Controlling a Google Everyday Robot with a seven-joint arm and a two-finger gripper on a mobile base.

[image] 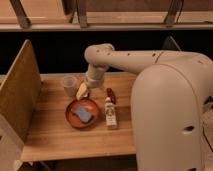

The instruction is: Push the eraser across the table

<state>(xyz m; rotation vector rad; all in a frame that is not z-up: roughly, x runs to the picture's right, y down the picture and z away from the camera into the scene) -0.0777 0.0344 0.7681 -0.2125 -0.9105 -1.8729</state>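
A small blue-grey rectangular block (83,114), seemingly the eraser, lies on an orange plate (70,116) near the middle of the light-brown wooden table (50,125). My gripper (82,91), white and open, hangs from the white arm (125,59) well above the plate's far edge, a little behind the block and next to a clear cup. It does not appear to touch the block.
A clear plastic cup (69,85) stands behind the plate on the left. A small labelled bottle (110,114) stands right of the plate, with a red object (110,95) behind it. An upright tan panel (20,90) bounds the table's left side. My white body (170,115) covers the right.
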